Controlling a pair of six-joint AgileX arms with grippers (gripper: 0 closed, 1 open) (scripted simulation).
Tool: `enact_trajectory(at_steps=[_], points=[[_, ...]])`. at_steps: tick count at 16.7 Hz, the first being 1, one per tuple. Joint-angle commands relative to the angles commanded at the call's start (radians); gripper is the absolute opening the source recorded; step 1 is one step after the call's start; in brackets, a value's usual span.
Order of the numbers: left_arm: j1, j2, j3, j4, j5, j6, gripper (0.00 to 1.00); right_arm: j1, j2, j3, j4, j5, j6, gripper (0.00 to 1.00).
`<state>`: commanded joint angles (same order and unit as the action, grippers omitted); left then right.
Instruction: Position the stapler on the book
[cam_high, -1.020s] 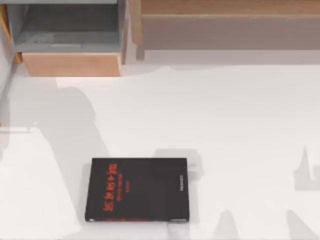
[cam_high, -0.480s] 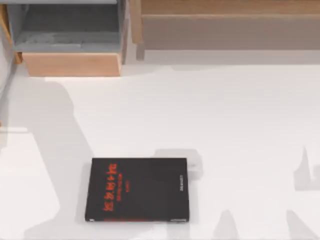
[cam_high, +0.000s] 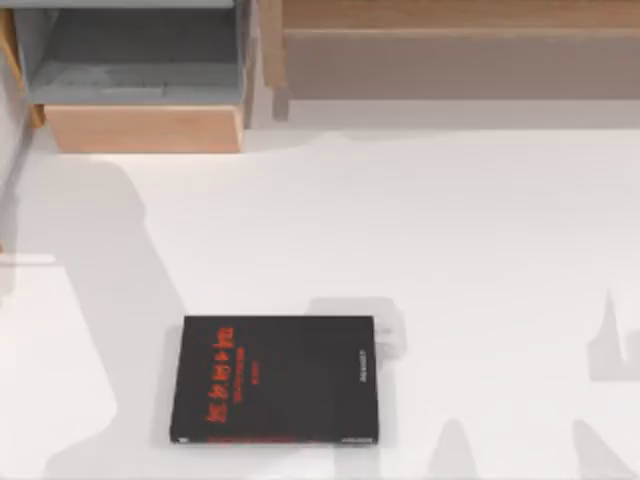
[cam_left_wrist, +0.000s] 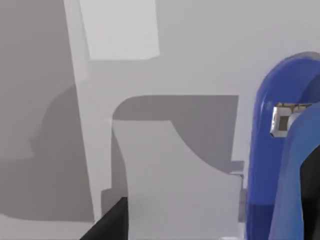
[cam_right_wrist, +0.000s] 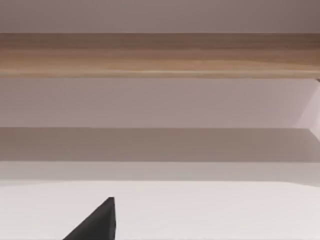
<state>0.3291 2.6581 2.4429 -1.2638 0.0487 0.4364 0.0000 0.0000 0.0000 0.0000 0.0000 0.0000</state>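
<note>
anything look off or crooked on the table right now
Nothing stands out. The book lies flat and square near the table's front edge, cover up, nothing on it. The stapler looks intact in the left wrist view, close to the camera; no spill or damage shows.

A rendered office or study-like setting is suggested, with a plain white surface (cam_high: 450, 250) laid out as a desk. At its far edge a light wooden cabinet with an open grey compartment (cam_high: 140, 75) is seen at the left, and a long wooden shelf unit (cam_high: 460, 50) runs along the back to the right. Desk articles are present: a black book (cam_high: 275, 380) with red lettering and a blue stapler (cam_left_wrist: 280, 160).
</note>
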Motion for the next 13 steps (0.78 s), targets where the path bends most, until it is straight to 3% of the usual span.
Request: enact_trajectory(at_steps=[10, 13], points=[[0.0, 0.0, 0.0, 0.0, 0.0, 0.0, 0.02, 0.0, 0.0, 0.0, 0.0, 0.0, 0.0, 1.0], [0.0, 0.0, 0.0, 0.0, 0.0, 0.0, 0.0, 0.0, 0.0, 0.0, 0.0, 0.0, 0.0, 1.0]])
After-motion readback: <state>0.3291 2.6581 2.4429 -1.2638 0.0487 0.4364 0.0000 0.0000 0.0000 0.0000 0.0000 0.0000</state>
